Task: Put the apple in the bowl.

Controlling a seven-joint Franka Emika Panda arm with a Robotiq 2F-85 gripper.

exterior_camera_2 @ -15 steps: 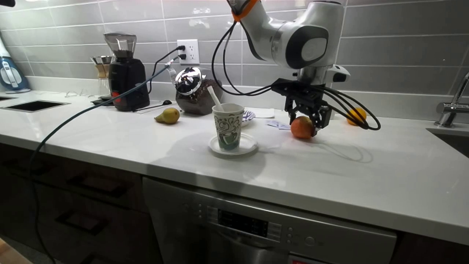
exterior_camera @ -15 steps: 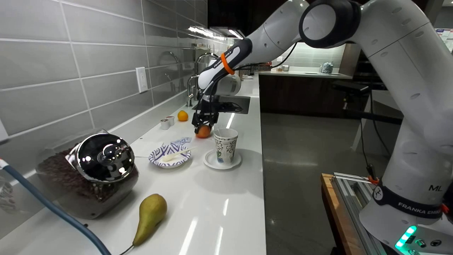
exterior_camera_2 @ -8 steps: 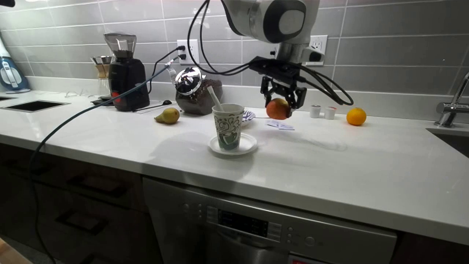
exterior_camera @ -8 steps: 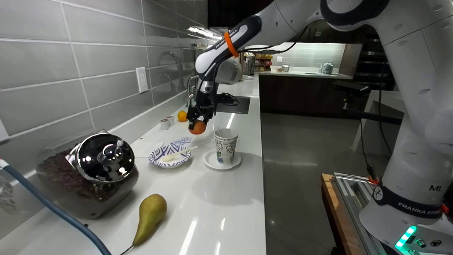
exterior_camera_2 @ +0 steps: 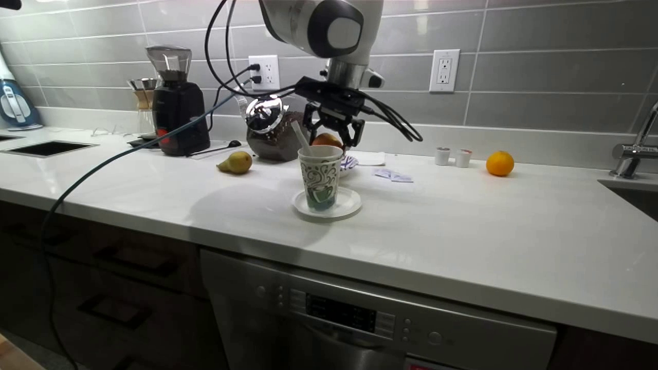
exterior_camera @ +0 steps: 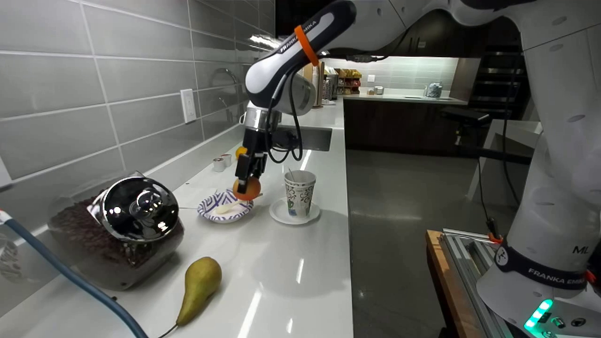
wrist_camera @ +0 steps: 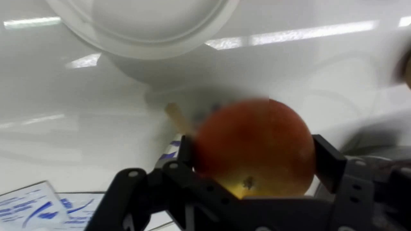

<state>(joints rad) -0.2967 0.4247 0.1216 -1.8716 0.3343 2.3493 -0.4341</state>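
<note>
Your apple (wrist_camera: 257,144) sits between the tips of the claw (wrist_camera: 257,156), so there is nothing to reach for, and being round it has no long axis to line up. The claw is spread just the apple's width, its pads (wrist_camera: 329,160) against opposite sides: you are pinching it, and the hold looks sound enough to carry it.

Next out comes the bowl (exterior_camera: 210,205), and your move turns on it. In an exterior view the apple covers part of the far rim, on the side toward the cup (exterior_camera: 299,195); in the wrist view a sliver of pattern shows beside the claw, while apple and claw hide the rest. You can't tell how much gap there is underneath. By the look of it you are near the end of the carry: shift a little toward the bowl's middle, go lower, then let go. A pale stick (exterior_camera: 227,207) lies in the bowl, its end poking past the rim, and may set the apple rolling as it settles.

Near the bowl, the cup stands upright on its saucer (exterior_camera: 278,212); give it room. Well apart, the pear (exterior_camera: 199,288) and the orange (exterior_camera_2: 499,163) lie on the bench (exterior_camera_2: 488,226).
</note>
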